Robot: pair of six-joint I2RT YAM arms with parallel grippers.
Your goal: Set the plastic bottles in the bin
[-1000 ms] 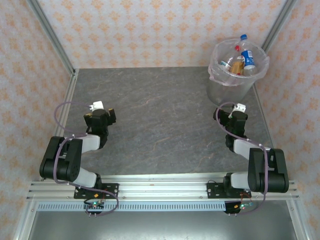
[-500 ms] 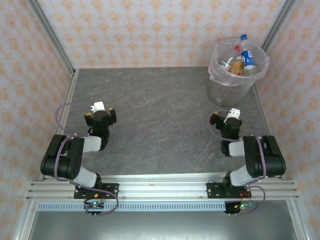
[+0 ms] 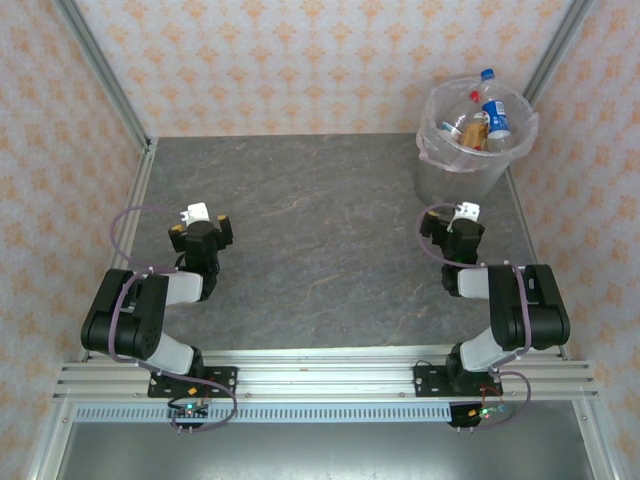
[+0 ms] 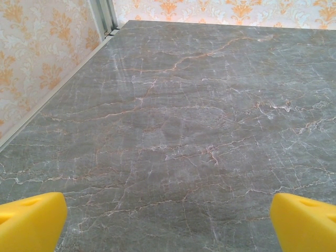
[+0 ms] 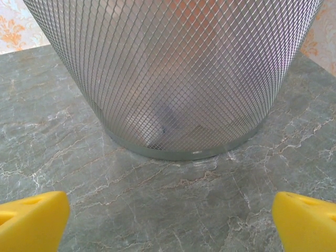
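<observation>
**Left pincer** [image 4: 168, 226]: The two yellow fingers [image 4: 31, 220] stand wide apart, one at each lower corner of the left wrist view. Grey veined counter [image 3: 330, 240] shows between them, and they grip no object. In the top view this pincer sits over the left part of the counter, near its left edge, with the arm folded back toward its base.

**Right pincer** [image 5: 168, 226]: The fingers are likewise spread wide and hold no object. Directly ahead stands the bin [image 5: 178, 79], a round, tapered wire-mesh wastebasket with its base resting on the counter. In the top view this pincer is on the near side of the bin, close to its wall but apart from it.

**Bin:** It occupies the far right corner of the counter, beside the metal corner post [image 3: 552, 50]. A crinkly clear plastic bag [image 3: 430, 150] lines it and folds over the rim.

**Contents:** The plastic bottles [image 3: 470, 128] lie heaped inside the bin. The blue-capped bottle [image 3: 495, 112] with a blue label stands highest, its cap above the rim. Orange labels show among the others. Their number cannot be told.

**Surroundings:** Orange-patterned walls [image 3: 300, 60] enclose the counter. An aluminium rail [image 3: 320, 372] along the near edge carries both arm bases.
</observation>
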